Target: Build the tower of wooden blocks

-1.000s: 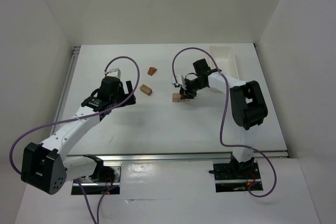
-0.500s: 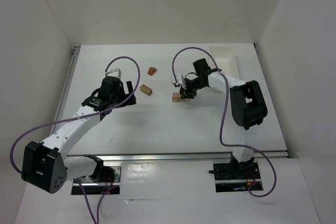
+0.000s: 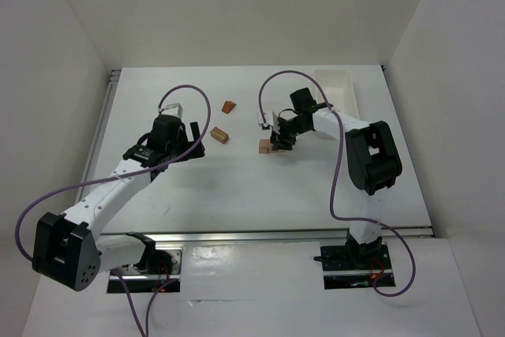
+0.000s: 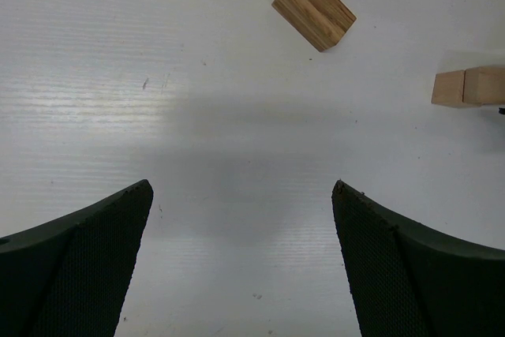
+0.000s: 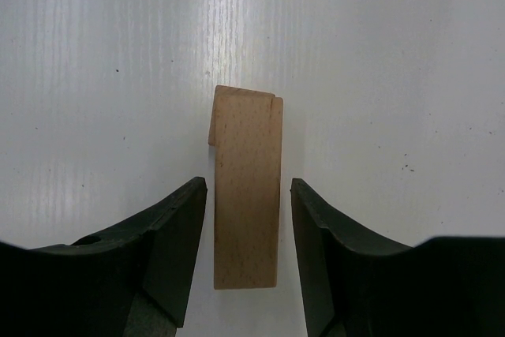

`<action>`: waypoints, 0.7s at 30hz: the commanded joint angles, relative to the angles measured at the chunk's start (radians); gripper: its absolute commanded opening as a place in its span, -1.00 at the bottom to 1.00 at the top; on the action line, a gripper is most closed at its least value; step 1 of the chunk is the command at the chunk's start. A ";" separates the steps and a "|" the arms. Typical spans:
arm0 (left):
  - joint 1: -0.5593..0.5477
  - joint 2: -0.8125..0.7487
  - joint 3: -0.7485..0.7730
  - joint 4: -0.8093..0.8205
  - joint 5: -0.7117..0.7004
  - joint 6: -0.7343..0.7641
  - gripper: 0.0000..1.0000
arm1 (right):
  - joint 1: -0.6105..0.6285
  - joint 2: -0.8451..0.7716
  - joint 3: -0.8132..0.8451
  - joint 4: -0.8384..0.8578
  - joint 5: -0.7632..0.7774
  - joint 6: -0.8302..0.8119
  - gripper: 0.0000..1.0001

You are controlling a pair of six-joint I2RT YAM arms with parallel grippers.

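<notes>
Right wrist cam is the only view with grip detail. My right fingers [image 5: 170,234] straddle the top piece of the wood block tower [image 5: 247,195]; they're apart, with a thin strip of tabletop [image 5: 379,76] visible on each side, so they aren't clamped on it. That top piece is a long light-tan block with fine speckled grain. A second tan block under it pokes out a little at the far left corner, so the stack isn't flush. Top cam can't resolve any of that: the tower is a small tan blob near mid-tabletop, partly hidden by my right wrist. What it does give is layout. A loose reddish-brown block [image 3: 220,135] sits to the tower's left, and another reddish-brown piece [image 3: 228,106] lies farther back, small and wedge-shaped. The white tray [image 3: 339,88] is at the far right, well apart from the tower. Left wrist cam adds the side look: the tower sits at its right frame edge as two light-tan faces side by side, cut off by the frame. The loose block shows striped darker grain, lying at an angle. My left fingers [image 4: 87,258] are spread wide with nothing between them, above bare tabletop and short of that block.
</notes>
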 commanded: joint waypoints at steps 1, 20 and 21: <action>0.006 -0.008 0.036 0.023 0.021 0.025 1.00 | -0.009 -0.025 0.033 0.019 0.001 0.012 0.10; -0.149 0.292 0.136 0.266 0.119 0.066 -1.00 | -0.018 -0.338 -0.210 0.555 0.292 0.669 -0.79; -0.149 0.317 0.136 0.285 0.133 0.053 -1.00 | -0.018 -0.351 -0.220 0.564 0.337 0.725 -0.86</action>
